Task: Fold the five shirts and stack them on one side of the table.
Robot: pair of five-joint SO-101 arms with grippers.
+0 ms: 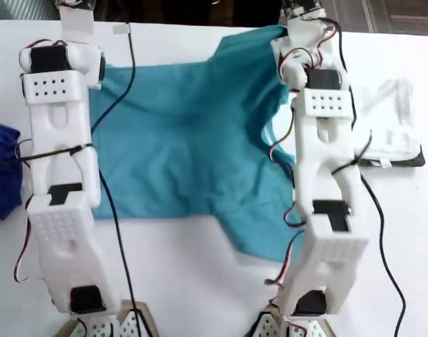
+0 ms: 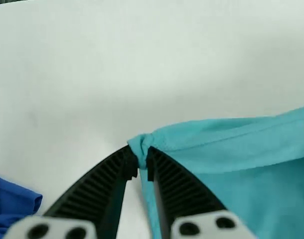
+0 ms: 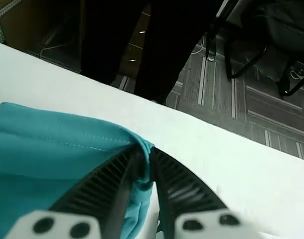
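We start big: the white table. Spread across its middle, between our two arms, is the teal shirt. It lies mostly flat, its far edge reaching toward the back of the table and one flap trailing out to the near side on the right. At the left edge a dark blue shirt sits in a bunched heap, well apart from the work. Over on the right a white cloth lies flat.

Now the grips! Our left gripper has its jaws closed almost completely on the far left corner of the teal shirt, with a small knot of fabric squeezed right at the tips. Our right gripper mirrors it, jaws nearly together on the far right corner, the stitched hem running off from the pinch.

We read this fabric as light, thin and thoroughly limp. It sags, it creases, it won't keep a shape by itself, and it should slide easily over this smooth top. Nothing fragile here, but a tip pinch that small could slip if the pull is uneven. Corners and hemmed edges are the places to hold, both at once, so the cloth hangs level and the fold lands straight.
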